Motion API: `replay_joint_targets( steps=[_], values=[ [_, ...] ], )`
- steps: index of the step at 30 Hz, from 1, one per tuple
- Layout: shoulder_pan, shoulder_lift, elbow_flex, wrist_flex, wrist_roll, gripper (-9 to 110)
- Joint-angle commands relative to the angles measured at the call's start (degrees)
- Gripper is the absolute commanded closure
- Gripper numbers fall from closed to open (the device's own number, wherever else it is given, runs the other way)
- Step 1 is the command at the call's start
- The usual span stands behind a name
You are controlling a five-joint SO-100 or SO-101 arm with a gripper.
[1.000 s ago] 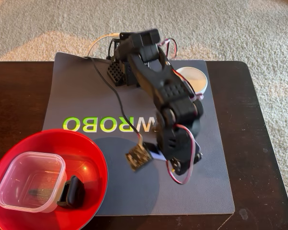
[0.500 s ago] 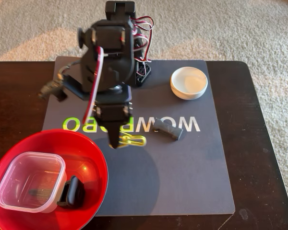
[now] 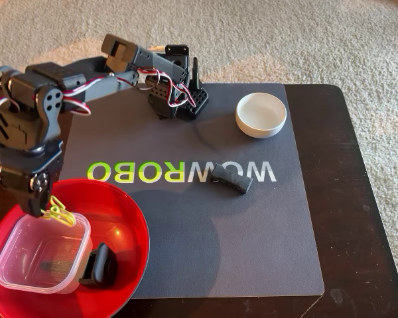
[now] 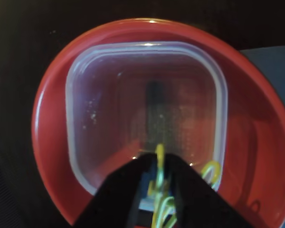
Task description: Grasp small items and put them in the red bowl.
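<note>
The red bowl [image 3: 129, 228] stands at the front left of the mat in the fixed view. In it lie the clear square tub [image 3: 43, 255] and the dark grey rounded block [image 3: 101, 265]. My gripper [image 3: 48, 207] hangs over the bowl's far rim, shut on the tiny yellow wire clip [image 3: 61, 214]. The black angular bracket [image 3: 232, 177] lies on the mat's middle, well apart from the gripper. In the wrist view the gripper [image 4: 159, 168] pinches the yellow clip [image 4: 159, 156] above the tub [image 4: 109, 104], which sits inside the red bowl [image 4: 256, 142].
A small white bowl [image 3: 260, 114] stands at the back right of the grey mat [image 3: 252, 252]. The arm's base [image 3: 179, 93] is at the mat's back edge. The dark table [image 3: 358, 199] ends at carpet on the right and at the back.
</note>
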Motion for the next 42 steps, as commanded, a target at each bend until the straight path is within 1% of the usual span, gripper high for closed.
replay_joint_targets(
  steps=[1, 5, 8, 10, 12, 16, 17, 21, 24, 26, 29, 32, 36, 42],
  values=[
    [1.58, -0.26, -2.81, 1.14, 1.49, 84],
    [2.02, -0.09, -2.81, 2.99, 2.37, 78],
    [-0.09, 3.69, -2.37, 5.71, 2.81, 76],
    [-3.08, 12.22, 2.99, 5.8, 2.81, 76],
    [-8.26, 22.68, 11.95, 5.8, 3.6, 75],
    [-23.38, 40.08, 32.78, 5.71, 9.84, 76],
    [-27.42, 42.98, 37.79, 5.8, 12.39, 76],
    [-40.78, 52.21, 64.16, 5.01, 28.3, 76],
    [-44.65, 52.38, 77.61, 4.31, 42.71, 76],
    [-44.56, 52.73, 83.06, 3.16, 53.88, 75],
    [-42.01, 51.06, 85.43, -1.23, 68.99, 75],
    [-41.48, 49.39, 84.73, -5.19, 77.61, 74],
    [-44.56, 50.98, 85.17, -8.79, 84.29, 74],
    [-49.04, 52.21, 86.92, -10.63, 93.6, 74]
  ],
)
